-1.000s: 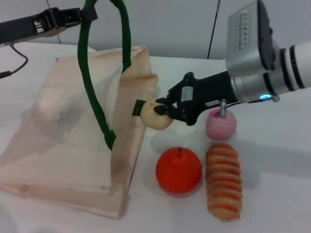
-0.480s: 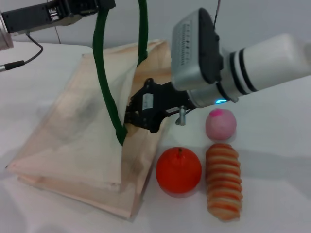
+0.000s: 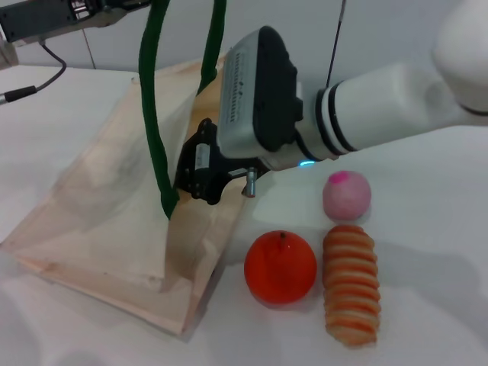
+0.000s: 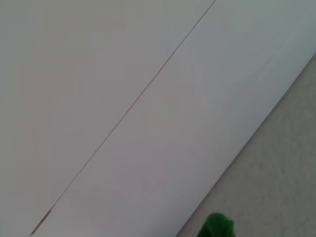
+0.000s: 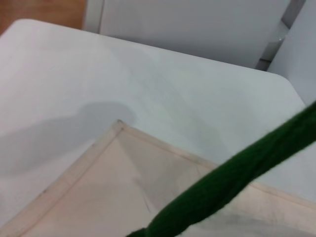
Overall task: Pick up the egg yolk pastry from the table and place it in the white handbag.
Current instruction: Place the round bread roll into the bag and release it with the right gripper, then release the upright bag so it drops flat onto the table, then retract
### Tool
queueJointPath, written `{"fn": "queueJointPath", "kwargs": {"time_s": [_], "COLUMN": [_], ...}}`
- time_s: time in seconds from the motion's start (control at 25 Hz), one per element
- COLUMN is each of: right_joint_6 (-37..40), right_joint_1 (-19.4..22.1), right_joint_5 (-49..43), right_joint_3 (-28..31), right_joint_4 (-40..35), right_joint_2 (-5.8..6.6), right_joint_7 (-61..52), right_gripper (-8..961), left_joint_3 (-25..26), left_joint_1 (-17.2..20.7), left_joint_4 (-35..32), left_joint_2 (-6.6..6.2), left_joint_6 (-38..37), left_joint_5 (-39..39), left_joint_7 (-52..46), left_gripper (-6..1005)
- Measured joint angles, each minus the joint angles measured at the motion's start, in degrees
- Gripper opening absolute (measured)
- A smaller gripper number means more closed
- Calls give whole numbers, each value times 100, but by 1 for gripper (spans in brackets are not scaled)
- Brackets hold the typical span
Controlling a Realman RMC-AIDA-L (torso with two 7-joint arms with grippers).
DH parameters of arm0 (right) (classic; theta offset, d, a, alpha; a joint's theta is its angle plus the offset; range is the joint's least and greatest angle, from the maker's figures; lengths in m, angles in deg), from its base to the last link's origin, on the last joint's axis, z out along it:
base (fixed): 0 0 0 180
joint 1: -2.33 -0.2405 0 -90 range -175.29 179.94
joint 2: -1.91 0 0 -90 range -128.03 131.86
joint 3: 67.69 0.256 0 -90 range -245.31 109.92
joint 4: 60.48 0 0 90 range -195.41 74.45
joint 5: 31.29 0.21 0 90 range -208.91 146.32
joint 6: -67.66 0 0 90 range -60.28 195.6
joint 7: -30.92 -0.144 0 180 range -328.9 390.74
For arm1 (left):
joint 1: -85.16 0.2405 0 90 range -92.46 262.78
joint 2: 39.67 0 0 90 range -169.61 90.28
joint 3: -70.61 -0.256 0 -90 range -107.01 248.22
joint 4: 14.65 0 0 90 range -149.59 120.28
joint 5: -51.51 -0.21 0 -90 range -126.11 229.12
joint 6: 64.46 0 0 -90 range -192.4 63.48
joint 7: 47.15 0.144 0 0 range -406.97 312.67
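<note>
Right gripper (image 3: 200, 177) fingers at the mouth of the white handbag (image 3: 99, 221), their opening impossible to tell, pastry hidden from sight, left gripper (image 3: 114, 4) lifting the green handle (image 3: 155, 130) near the tabletop's (image 3: 427, 305) far left corner.

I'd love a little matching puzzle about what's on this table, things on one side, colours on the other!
Things:
1. round ball
2. striped bread roll
3. bag handle
4. round fruit

Colours:
A. dark green
B. bright orange-red
C. pink
D. orange and pale bands

Pairs: 1-C, 2-D, 3-A, 4-B
</note>
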Motion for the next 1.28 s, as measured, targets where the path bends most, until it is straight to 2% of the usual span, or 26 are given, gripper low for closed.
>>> {"fn": "queueJointPath", "kwargs": {"time_s": [0.4,0.64,0.76,1.04,1.2,1.24,1.28], "right_joint_6": [-278,-305,-382,-464,-466,-466,-466], "right_joint_1": [67,243,518,1563,2181,2297,2404], "right_joint_5": [306,270,76,-668,-657,-625,-588], "right_joint_3": [-180,124,724,2544,3166,3278,3368], "right_joint_4": [-236,-282,-296,-863,-1382,-1453,-1501], "right_joint_2": [27,106,161,147,127,115,102], "right_joint_7": [-19,-143,-144,-104,59,105,142], "right_gripper": [262,378,436,725,894,894,893], "left_joint_3": [10,15,24,10,27,21,17], "left_joint_1": [169,386,467,591,622,635,644], "left_joint_4": [0,32,44,1,-84,-142,-190], "left_joint_2": [-47,-56,-56,-24,27,31,32], "left_joint_6": [13,72,141,542,779,866,929], "left_joint_5": [151,345,475,660,717,735,744], "left_joint_7": [19,43,51,127,294,330,373], "left_gripper": [230,233,234,238,240,240,281]}}
